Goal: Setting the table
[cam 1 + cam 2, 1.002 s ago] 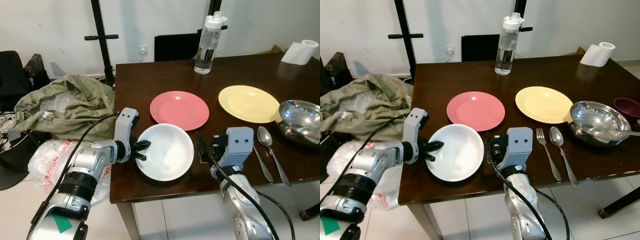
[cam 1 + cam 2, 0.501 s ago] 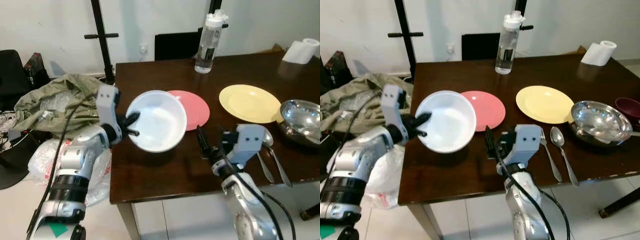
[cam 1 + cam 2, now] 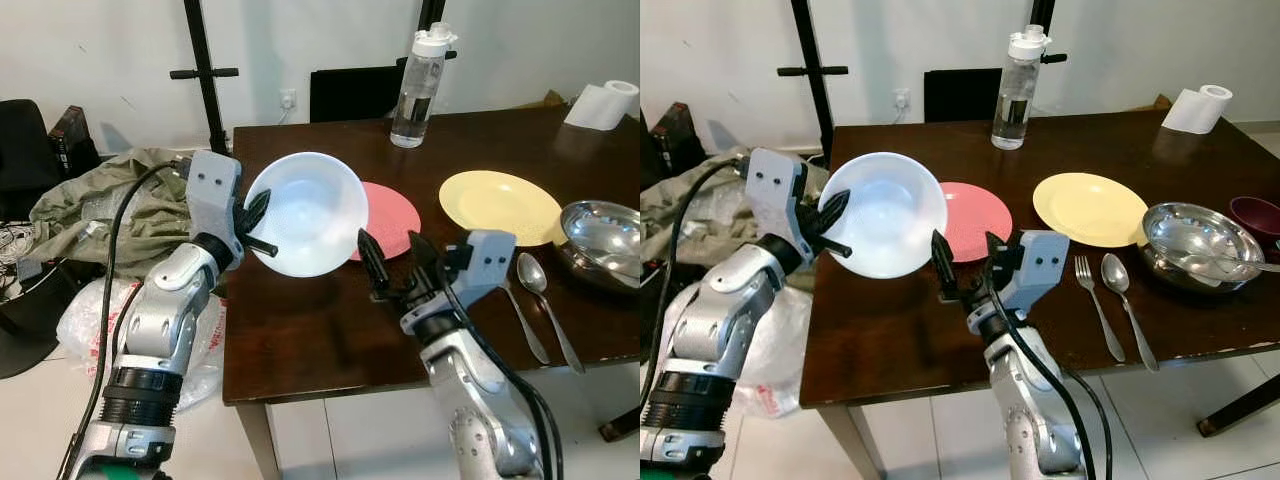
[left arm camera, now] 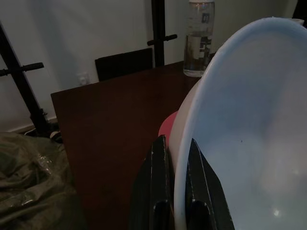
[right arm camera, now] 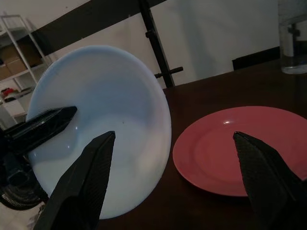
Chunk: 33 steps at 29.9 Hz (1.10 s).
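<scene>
While the left gripper (image 3: 258,226) pinches the rim of the white bowl (image 3: 305,212), fingers closed on it, the bowl hangs tilted in the air above the dark table (image 3: 300,330), just in front of the pink plate (image 3: 390,218)! Over to the right gripper (image 3: 390,262): fingers spread wide, gripping nothing, pointed at the bowl's near edge. Further right, the yellow plate (image 3: 498,205) lies flat, then a fork (image 3: 522,325) and spoon (image 3: 538,290) side by side, and a steel bowl (image 3: 600,240) at the table's right edge
</scene>
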Available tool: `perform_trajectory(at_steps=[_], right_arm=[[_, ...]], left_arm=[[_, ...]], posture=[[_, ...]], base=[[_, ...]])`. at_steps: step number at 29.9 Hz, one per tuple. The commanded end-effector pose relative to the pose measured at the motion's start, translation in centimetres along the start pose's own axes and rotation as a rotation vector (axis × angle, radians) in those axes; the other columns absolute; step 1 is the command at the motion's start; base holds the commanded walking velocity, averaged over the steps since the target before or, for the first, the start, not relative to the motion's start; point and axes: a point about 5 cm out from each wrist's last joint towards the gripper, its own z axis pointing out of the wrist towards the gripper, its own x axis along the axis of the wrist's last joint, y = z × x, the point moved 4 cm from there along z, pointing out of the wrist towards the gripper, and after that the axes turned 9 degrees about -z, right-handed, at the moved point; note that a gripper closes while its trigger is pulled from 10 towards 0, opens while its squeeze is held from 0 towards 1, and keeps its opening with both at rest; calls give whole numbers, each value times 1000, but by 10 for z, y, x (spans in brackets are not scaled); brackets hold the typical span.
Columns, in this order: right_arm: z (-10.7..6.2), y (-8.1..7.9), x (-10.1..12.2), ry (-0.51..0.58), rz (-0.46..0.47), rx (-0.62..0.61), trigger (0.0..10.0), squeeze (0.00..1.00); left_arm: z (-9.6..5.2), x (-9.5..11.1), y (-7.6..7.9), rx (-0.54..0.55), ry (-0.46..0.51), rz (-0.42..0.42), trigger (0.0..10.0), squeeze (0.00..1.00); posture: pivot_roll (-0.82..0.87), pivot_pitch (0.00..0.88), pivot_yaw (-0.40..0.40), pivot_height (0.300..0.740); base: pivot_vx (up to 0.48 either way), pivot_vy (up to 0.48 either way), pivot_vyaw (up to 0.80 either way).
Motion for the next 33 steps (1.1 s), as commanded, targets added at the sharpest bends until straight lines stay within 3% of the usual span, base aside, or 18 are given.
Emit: perform_trajectory(at_steps=[1, 4, 6, 13, 14, 26, 27, 28, 29, 30, 33], right_arm=[[0, -4, -11, -48, -2, 21, 10000, 0], [1, -7, -18, -79, -8, 37, 10000, 0], [1, -8, -28, -120, -32, 42, 10000, 0], [2, -4, -32, -131, -52, 16, 10000, 0], [4, -5, -31, -122, -33, 19, 10000, 0], [7, -4, -28, -101, 68, 1, 10000, 0], [7, -2, -28, -100, 73, -5, 6314, 0], [7, -2, -28, -100, 73, -5, 6314, 0], [7, -2, -28, -99, 78, -9, 1804, 0], [7, -1, -29, -99, 83, -12, 0, 0], [7, -1, -29, -100, 91, -11, 0, 0]], left_arm=[[-2, 0, 4, -16, 6, -15, 10000, 0], [-4, 0, 10, -37, 6, -57, 10000, 0], [-5, 4, 19, -85, 12, -148, 10000, 0], [-10, 5, 32, -176, -8, -221, 10000, 0], [-14, 1, 42, -243, -37, -248, 10000, 0], [-33, -16, 68, -396, -124, -228, 10000, 0], [-34, -16, 69, -398, -125, -215, 10000, 0], [-34, -16, 69, -398, -125, -215, 10000, 0], [-34, -16, 69, -397, -125, -202, 10000, 0], [-34, -17, 69, -394, -124, -180, 10000, 0], [-35, -18, 70, -392, -125, -162, 10000, 0]], posture=[[78, 153, 112, 740], [80, 155, 109, 740], [81, 154, 107, 740], [82, 154, 107, 740], [83, 153, 108, 740], [84, 155, 110, 740], [84, 155, 110, 740], [84, 155, 110, 740], [85, 154, 110, 740], [85, 154, 110, 740], [83, 155, 110, 740]], base=[[0, 0, 0], [0, 0, 0], [0, 0, 0], [0, 0, 0], [0, 0, 0], [0, 0, 0], [0, 0, 0], [0, 0, 0], [0, 0, 0], [0, 0, 0], [0, 0, 0]])
